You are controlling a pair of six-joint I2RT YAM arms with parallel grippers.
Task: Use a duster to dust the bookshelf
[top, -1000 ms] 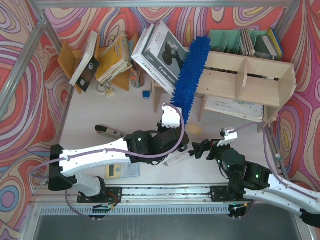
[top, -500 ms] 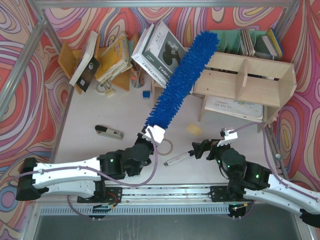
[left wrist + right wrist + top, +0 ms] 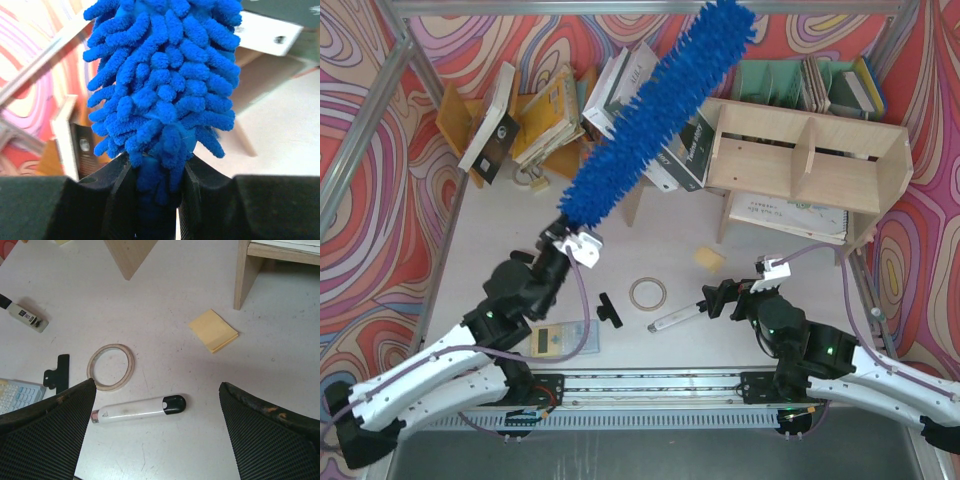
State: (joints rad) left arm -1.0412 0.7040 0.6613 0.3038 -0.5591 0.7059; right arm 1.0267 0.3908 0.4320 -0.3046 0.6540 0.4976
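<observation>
**Where our three cams sit**

We've got one fixed cam up high and behind the robot, looking down on the whole table (image 3: 485,225), with the bookshelf (image 3: 810,160) at the far side. Our left wrist cam looks forward from the wrist and sits so close to the duster (image 3: 165,85) that blue fluff fills the upper middle of the picture. Our right wrist cam tilts down at the tabletop from fairly near. It shares the marker pen (image 3: 137,407), tape ring (image 3: 111,366) and yellow sticky pad (image 3: 213,330) with the overhead view.
</observation>
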